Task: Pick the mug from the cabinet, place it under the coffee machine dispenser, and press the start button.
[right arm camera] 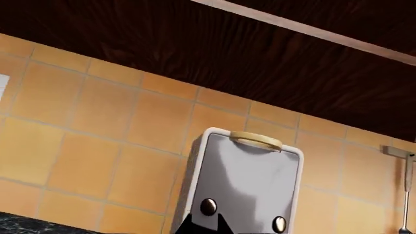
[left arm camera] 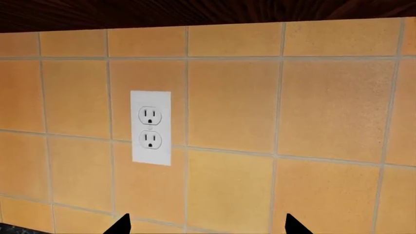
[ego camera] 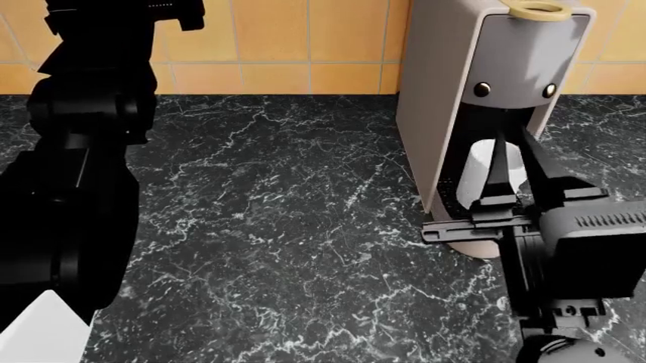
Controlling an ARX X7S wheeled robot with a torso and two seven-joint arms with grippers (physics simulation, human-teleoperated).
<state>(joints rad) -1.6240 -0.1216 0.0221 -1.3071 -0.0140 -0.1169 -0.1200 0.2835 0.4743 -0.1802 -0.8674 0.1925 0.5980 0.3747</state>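
The coffee machine dispenser (ego camera: 504,68), tall, pale grey with a beige ring on top, stands on the counter at the right. The white mug (ego camera: 479,175) stands in its black recess on the drip tray. My right gripper (ego camera: 510,141) is outside the recess, in front of the mug, its fingers closed together, empty, and pointing up at the machine's front. In the right wrist view its tips (right arm camera: 204,220) sit just below the left of two round buttons (right arm camera: 209,206). My left gripper (left arm camera: 208,226) is open, empty, and faces the tiled wall.
The black marble counter (ego camera: 283,227) runs along an orange tiled backsplash. A white wall outlet (left arm camera: 151,127) is ahead of the left gripper. The dark wood cabinet underside (right arm camera: 195,48) hangs above. My left arm (ego camera: 81,151) fills the head view's left. A white object (ego camera: 45,333) shows at the bottom left.
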